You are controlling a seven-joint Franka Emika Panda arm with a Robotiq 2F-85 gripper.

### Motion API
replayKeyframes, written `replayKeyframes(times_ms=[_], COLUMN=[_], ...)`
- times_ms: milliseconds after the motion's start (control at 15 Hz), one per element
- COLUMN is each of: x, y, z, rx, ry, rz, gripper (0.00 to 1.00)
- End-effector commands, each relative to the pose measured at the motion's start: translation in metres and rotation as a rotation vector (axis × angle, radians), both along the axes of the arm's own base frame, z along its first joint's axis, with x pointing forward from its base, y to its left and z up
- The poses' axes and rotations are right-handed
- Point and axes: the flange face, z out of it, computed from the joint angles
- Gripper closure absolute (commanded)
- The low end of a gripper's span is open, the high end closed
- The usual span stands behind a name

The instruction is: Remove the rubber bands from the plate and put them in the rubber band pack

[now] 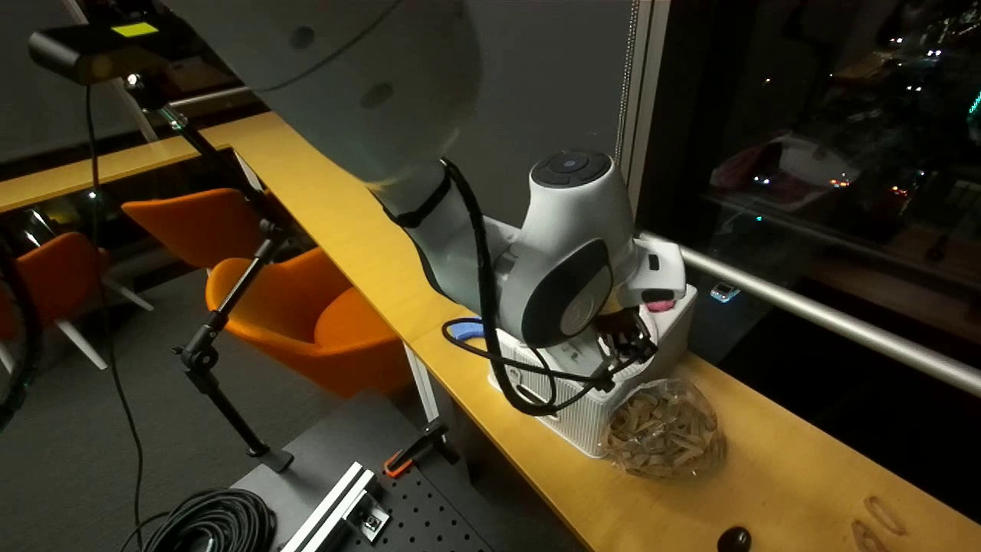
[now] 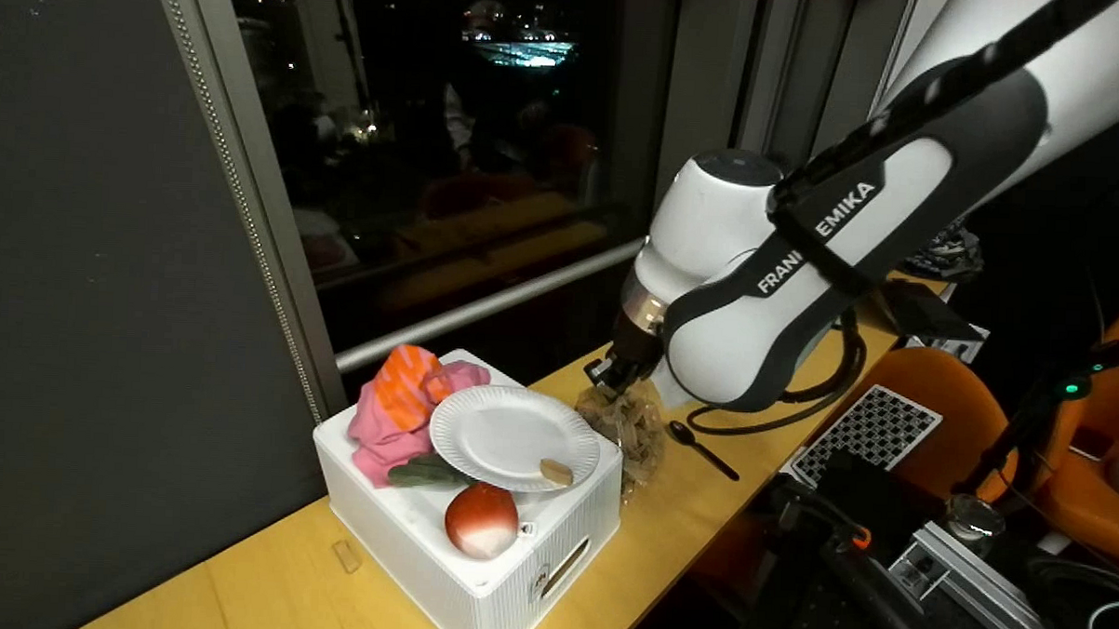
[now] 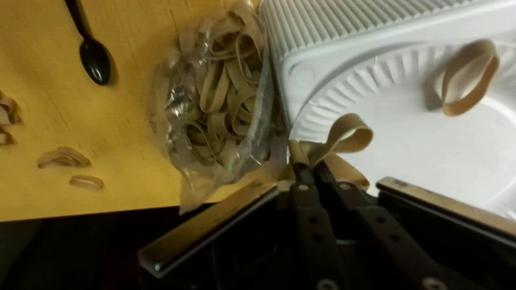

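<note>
Tan rubber is pinched in your pincer (image 3: 309, 166): the wrist view shows its jaws clamped together on a rubber band (image 3: 338, 127), with a loop poking out to the right, overlapping the rim of the white paper plate (image 2: 490, 433). You cannot tell whether the tan strip (image 3: 345, 169) just right of the jaws belongs to that band or to a second one. Another rubber band (image 2: 556, 472) rests on your plate, toward the near right rim in an exterior view. The plate sits on the right part of a white ribbed box (image 2: 420, 570) there. Your rubber band pack (image 3: 177, 96), a clear plastic bag stuffed with tan bands, lies on the wooden table (image 2: 262, 569) just right of the box; in the wrist view you see it left of the plate. Left of the pack in that wrist view you have a black spoon (image 3: 95, 61) and several loose rubber bands (image 3: 64, 158). Left of the plate on the box, in an exterior view, lies a pink-and-orange cloth (image 2: 403, 402), with a dark green elongated item (image 2: 428, 471) by the plate's near left rim and a round red-and-white object (image 2: 482, 521) on the near side.
</note>
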Motion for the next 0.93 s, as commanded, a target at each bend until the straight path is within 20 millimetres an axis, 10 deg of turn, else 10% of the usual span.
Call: replayKeyframes(times_ms=[0, 467, 867], x=[-0.043, -0.036, 0.002], y=[-0.014, -0.055, -0.040], z=[-0.006, -0.035, -0.044], rx=[-0.019, -0.095, -0.112], ry=[0.071, 0.080, 0.041], rz=[-0.078, -0.167, -0.129], gripper=[0.99, 0.99, 0.99])
